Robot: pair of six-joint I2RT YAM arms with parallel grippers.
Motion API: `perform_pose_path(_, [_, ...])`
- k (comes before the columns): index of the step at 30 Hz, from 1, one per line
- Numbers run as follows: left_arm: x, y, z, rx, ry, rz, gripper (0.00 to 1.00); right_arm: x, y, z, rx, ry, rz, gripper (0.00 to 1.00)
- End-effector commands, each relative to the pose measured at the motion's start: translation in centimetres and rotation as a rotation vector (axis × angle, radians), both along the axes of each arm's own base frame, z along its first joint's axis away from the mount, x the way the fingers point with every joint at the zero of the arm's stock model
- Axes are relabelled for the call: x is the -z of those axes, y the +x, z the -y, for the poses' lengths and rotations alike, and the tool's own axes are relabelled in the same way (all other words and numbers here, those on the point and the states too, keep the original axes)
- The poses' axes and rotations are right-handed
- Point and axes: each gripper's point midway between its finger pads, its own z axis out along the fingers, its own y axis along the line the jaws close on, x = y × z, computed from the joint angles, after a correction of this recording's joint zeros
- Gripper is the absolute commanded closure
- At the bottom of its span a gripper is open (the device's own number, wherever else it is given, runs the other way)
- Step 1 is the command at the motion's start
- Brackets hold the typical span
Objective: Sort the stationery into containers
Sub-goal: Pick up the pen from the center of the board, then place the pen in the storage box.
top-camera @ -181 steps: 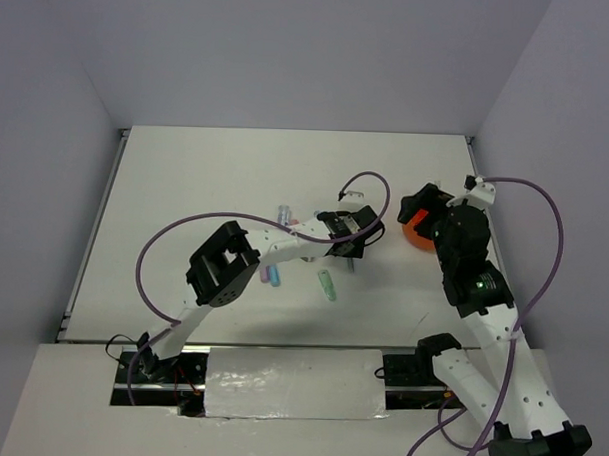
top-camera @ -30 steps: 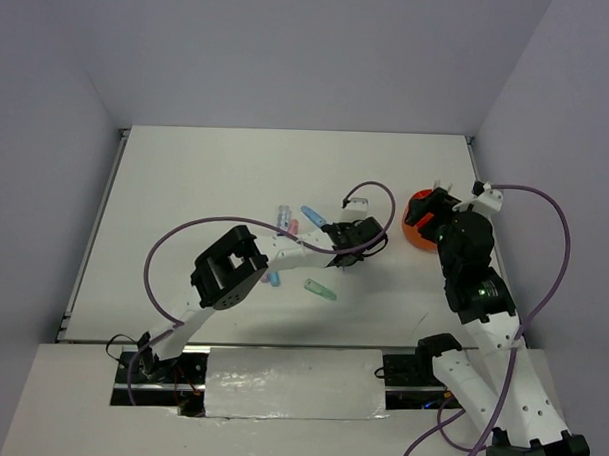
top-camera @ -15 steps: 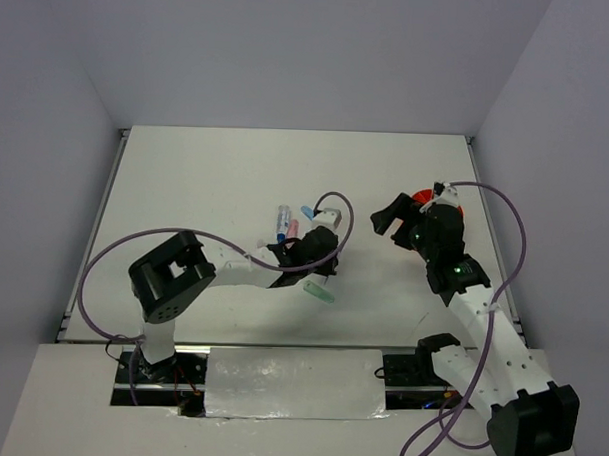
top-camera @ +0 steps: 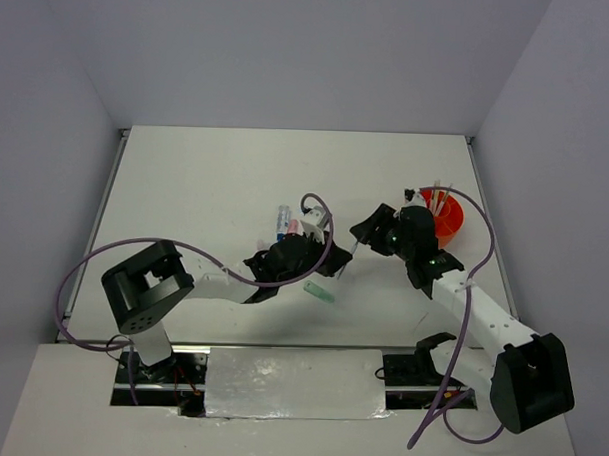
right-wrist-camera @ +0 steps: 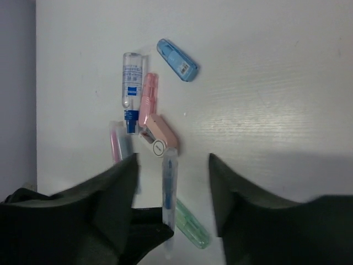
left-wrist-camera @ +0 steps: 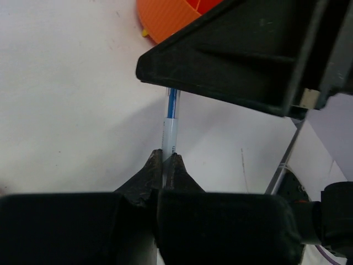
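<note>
My left gripper (left-wrist-camera: pixel 164 160) is shut on a thin clear pen (left-wrist-camera: pixel 170 124) with a blue core, held off the table. In the right wrist view the same pen (right-wrist-camera: pixel 169 190) stands between my right gripper's (right-wrist-camera: pixel 172 160) spread fingers (right-wrist-camera: pixel 118 190), touching neither; that gripper is open. Seen from above, the two grippers meet mid-table, left (top-camera: pixel 328 261) and right (top-camera: pixel 359 240). The orange cup (top-camera: pixel 450 221) stands at the right with thin pens upright in it, and its rim (left-wrist-camera: pixel 168 16) shows behind the right gripper in the left wrist view.
Loose stationery lies under the grippers: a blue marker (right-wrist-camera: pixel 176 59), a clear bottle with a blue cap (right-wrist-camera: pixel 131 88), a pink marker (right-wrist-camera: pixel 148 99), a pink block (right-wrist-camera: pixel 160 135) and a green marker (right-wrist-camera: pixel 193 226). Purple cables loop over both arms.
The right gripper has come left from the orange cup to the pen, and its jaws have narrowed. The left gripper has closed on the pen and risen.
</note>
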Motion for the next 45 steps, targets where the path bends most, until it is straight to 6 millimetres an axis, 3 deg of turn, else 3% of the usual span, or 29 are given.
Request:
perform_pose_path(1, [-5.9, -0.7, 0.4, 0.05, -0.173, 0.142, 1.0, -1.5, 0.8, -1.4, -0.027, 0.074, 0.056, 0.47])
perform_pose_path(2, [-6.3, -0.7, 0.3, 0.047, -0.18, 0.148, 1.0, -1.8, 0.8, -1.7, -0.04, 0.083, 0.063, 0.58])
perform_pose_path(3, [-6.2, -0.6, 0.2, 0.043, -0.173, 0.143, 1.0, -2.1, 0.8, -1.9, -0.051, 0.091, 0.072, 0.79])
perform_pose_path(5, [-6.1, -0.5, -0.1, 0.024, -0.156, 0.142, 0.81, -2.6, 0.8, -2.1, -0.058, 0.105, 0.079, 1.0])
perform_pose_path(6, [-6.1, -0.4, -0.3, 0.016, -0.154, 0.141, 0.51, -3.2, 0.9, -2.1, -0.059, 0.107, 0.095, 1.0])
perform_pose_path(8, [-6.1, 0.2, -1.1, -0.032, -0.145, 0.131, 0.12, -4.6, 1.2, -1.8, -0.051, 0.09, 0.139, 1.0])
perform_pose_path(9, [-5.9, 0.5, -1.4, -0.052, -0.127, 0.119, 0.01, -5.1, 1.4, -1.5, -0.041, 0.072, 0.158, 1.0])
perform_pose_path(10, [-6.3, 0.8, -1.4, -0.065, -0.114, 0.116, 0.01, -5.6, 1.6, -1.0, -0.027, 0.042, 0.173, 1.0])
perform_pose_path(12, [-4.9, 1.4, -2.7, -0.125, -0.01, 0.063, 0.01, -8.4, 3.1, 1.6, 0.075, -0.064, 0.277, 1.0])
perform_pose_path(13, [-5.3, 1.7, -2.9, -0.153, 0.016, 0.043, 0.01, -9.3, 3.5, 2.8, 0.123, -0.119, 0.305, 1.0])
perform_pose_path(14, [-3.6, 1.4, -4.5, -0.185, 0.116, -0.015, 0.01, -11.5, 4.5, 5.5, 0.231, -0.228, 0.369, 1.0])
perform_pose_path(16, [-3.3, 1.7, -6.3, -0.256, 0.191, -0.041, 0.01, -13.1, 5.0, 8.5, 0.357, -0.349, 0.399, 1.0])
perform_pose_path(17, [-2.5, 1.0, -8.0, -0.272, 0.267, -0.076, 0.01, -14.6, 5.3, 11.7, 0.495, -0.457, 0.418, 1.0])
perform_pose_path(19, [-2.5, 0.6, -9.7, -0.306, 0.323, -0.088, 0.01, -16.5, 5.2, 14.8, 0.659, -0.533, 0.439, 1.0])
perform_pose_path(22, [-2.5, -0.9, -11.8, -0.285, 0.382, -0.107, 0.01, -18.1, 5.1, 19.7, 0.88, -0.617, 0.432, 1.0])
perform_pose_path(24, [-3.3, -1.7, -13.0, -0.291, 0.379, -0.107, 0.01, -18.1, 5.2, 22.4, 0.983, -0.639, 0.399, 1.0])
perform_pose_path(31, [-6.3, -2.9, -16.4, -0.346, 0.348, -0.095, 0.01, -15.9, 7.3, 25.2, 1.039, -0.661, 0.331, 1.0])
perform_pose_path(38, [-7.6, -4.3, -17.2, -0.306, 0.308, -0.086, 0.01, -13.1, 9.1, 25.9, 1.029, -0.661, 0.281, 1.0])
perform_pose_path(45, [-5.8, -5.1, -18.0, -0.292, 0.32, -0.097, 0.01, -11.9, 9.9, 26.1, 1.032, -0.68, 0.282, 1.0])
